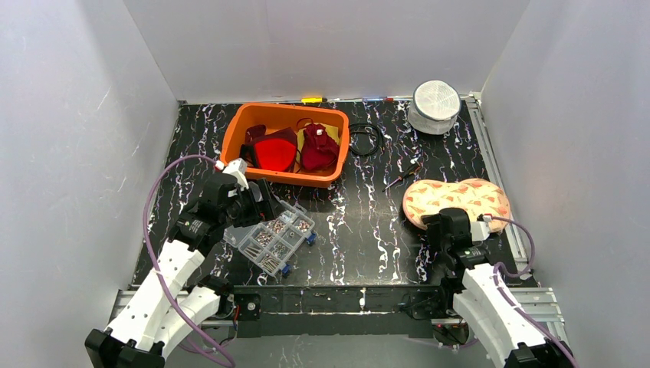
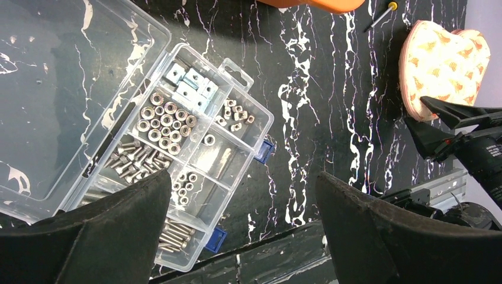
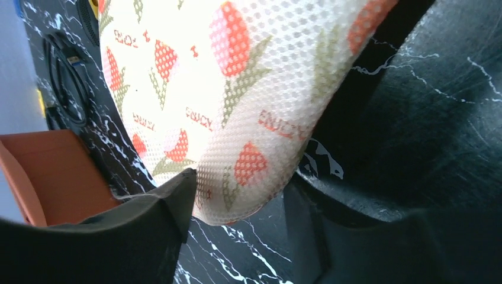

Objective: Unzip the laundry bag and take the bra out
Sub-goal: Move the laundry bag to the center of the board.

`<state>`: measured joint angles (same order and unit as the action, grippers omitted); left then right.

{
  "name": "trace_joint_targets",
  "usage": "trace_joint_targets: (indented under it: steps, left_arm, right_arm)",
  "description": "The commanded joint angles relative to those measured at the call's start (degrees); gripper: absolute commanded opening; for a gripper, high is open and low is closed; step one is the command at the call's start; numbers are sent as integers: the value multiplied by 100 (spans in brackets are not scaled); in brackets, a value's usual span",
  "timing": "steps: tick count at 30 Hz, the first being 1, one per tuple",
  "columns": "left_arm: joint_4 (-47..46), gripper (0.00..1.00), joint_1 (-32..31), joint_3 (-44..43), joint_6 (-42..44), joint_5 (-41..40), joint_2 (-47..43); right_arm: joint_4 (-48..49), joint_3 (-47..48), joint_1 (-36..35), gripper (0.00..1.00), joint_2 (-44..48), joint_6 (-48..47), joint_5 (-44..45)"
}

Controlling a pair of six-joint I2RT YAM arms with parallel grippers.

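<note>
The laundry bag (image 1: pixel 456 201) is a puffy white mesh pouch printed with red tulips, lying at the right of the table; it also shows in the left wrist view (image 2: pixel 444 65). No zipper shows on it. My right gripper (image 1: pixel 446 224) sits at its near left end. In the right wrist view the bag (image 3: pixel 225 89) bulges down between the jaws of the right gripper (image 3: pixel 240 184): the left fingertip touches the mesh, and the bag keeps its round shape. The bra is hidden. My left gripper (image 1: pixel 257 201) hangs wide open and empty (image 2: pixel 243 177) over the parts box.
An open clear parts box (image 1: pixel 272 238) of screws and nuts lies under the left arm. At the back stand an orange bin (image 1: pixel 283 107) holding red garments, a black cable coil (image 1: pixel 364 138) and a round white mesh case (image 1: pixel 435 106). A screwdriver (image 1: pixel 400 178) lies beside the bag.
</note>
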<state>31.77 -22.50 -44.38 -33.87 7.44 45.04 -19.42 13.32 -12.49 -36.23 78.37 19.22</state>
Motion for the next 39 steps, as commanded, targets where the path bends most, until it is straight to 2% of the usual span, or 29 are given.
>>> trace_joint_targets:
  steps: [1, 4, 13, 19, 26, 31, 35, 39]
  left_arm:
    - [152, 90, -14, 52, 20, -116, -96]
    - [237, 90, -9, 30, 19, -97, -123]
    - [331, 90, -13, 105, -88, -34, -364]
    - [261, 90, -15, 144, -269, 132, -377]
    - [144, 89, -24, 437, -498, 275, -585]
    - [-27, 89, -57, 713, -715, 321, -711]
    - [-128, 89, -129, 725, -841, 439, -601]
    - [-236, 89, -341, 639, -952, 420, -483]
  right_arm:
    - [457, -207, 15, 54, 251, 263, 271]
    - [255, -103, 11, 35, 504, 101, 157]
    - [-808, 642, 8, 1, 1401, -164, -329]
    - [-1310, 1098, 7, 1, 1487, -46, -796]
    - [-1457, 1187, 4, 1, 1534, 242, -1334]
    - [-631, 720, -56, 1, 1258, 394, -1576]
    - [155, 858, -609, 1, 531, 220, -1147]
    - [635, 1272, -1964, 1, -405, 60, -173]
